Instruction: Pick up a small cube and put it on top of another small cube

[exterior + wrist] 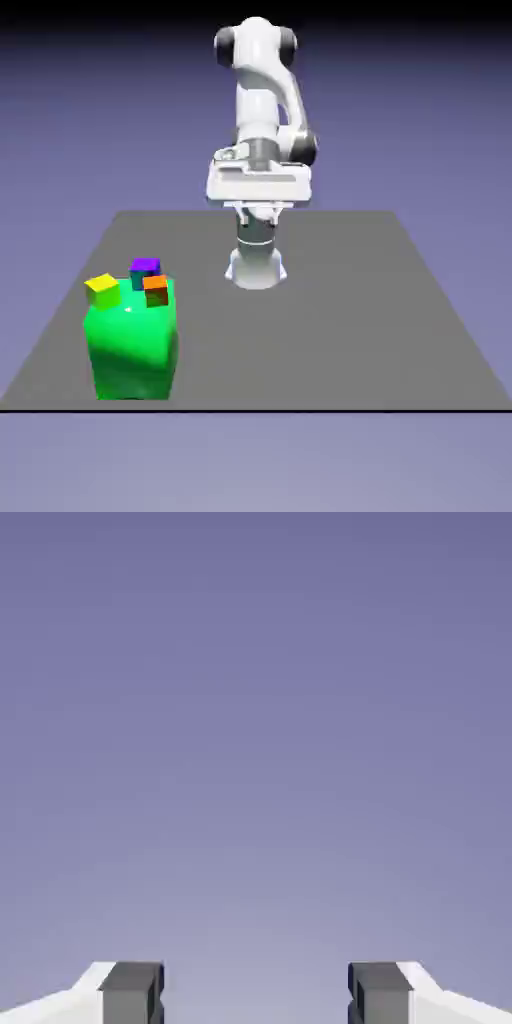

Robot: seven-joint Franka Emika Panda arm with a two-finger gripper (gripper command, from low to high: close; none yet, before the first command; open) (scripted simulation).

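Overhead, in the exterior view, the white two-finger gripper with grey fingertips (258,217) hangs in front of the arm's base, its fingers parted. Hand view agrees: one tip at either side of the bottom edge, a wide gap between, nothing grasped, only blue-violet backdrop beyond. Behind it, the white jointed robot arm with dark grey joint covers (257,105) rises and folds forward over its own white, rounded base (256,268), which stands toward the far edge of the flat dark grey tabletop (320,320).

Well apart from the gripper, toward the exterior view's left and nearer the camera: a large glossy green block with rounded edges (134,350), upright on the tabletop. Three small cubes grouped at its top. Task's cube, the small cube with a purple top and teal side (146,267), sits at the rear of the group. Small bright yellow cube (103,291) at the block's left edge, turned at an angle. Small orange-red cube (156,291) at the right, nearer the camera than the purple-topped one and overlapping part of it in view. Whether those two touch, cannot tell.
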